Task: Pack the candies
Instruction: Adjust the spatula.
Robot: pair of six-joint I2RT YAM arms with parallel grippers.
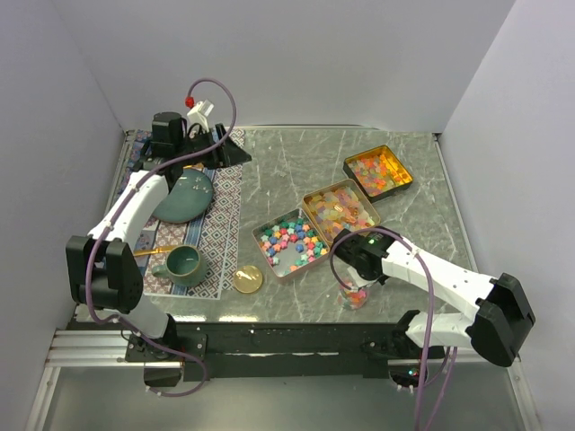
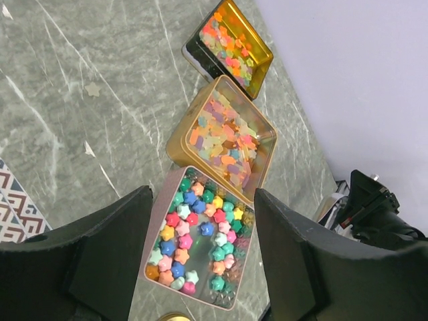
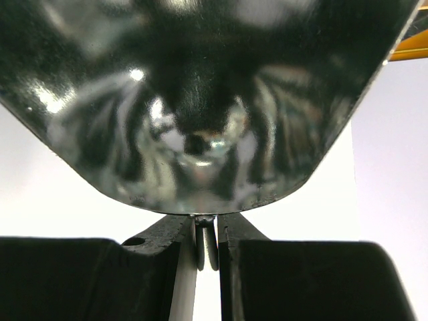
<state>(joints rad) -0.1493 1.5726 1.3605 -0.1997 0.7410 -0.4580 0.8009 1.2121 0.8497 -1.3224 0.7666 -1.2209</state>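
Note:
The candies lie in three open tins: bright stars in a pink tin (image 1: 292,241) (image 2: 200,241), pastel pieces in a gold tin (image 1: 341,208) (image 2: 224,137), and orange-yellow gummies in a far gold tin (image 1: 379,171) (image 2: 227,40). A small glass jar (image 1: 353,296) near the front edge holds some candies. My right gripper (image 1: 357,262) (image 3: 207,231) hovers behind the jar, shut on the thin handle of a shiny metal scoop (image 3: 200,100). The scoop's inside is hidden. My left gripper (image 1: 232,151) (image 2: 200,267) is open and empty, raised at the back left and facing the tins.
A gold jar lid (image 1: 248,279) lies left of the jar. A green mug (image 1: 183,266) and a teal plate (image 1: 184,196) sit on a patterned mat (image 1: 225,215) at the left. One stray pale candy (image 2: 92,89) lies on the marble. Walls close in on three sides.

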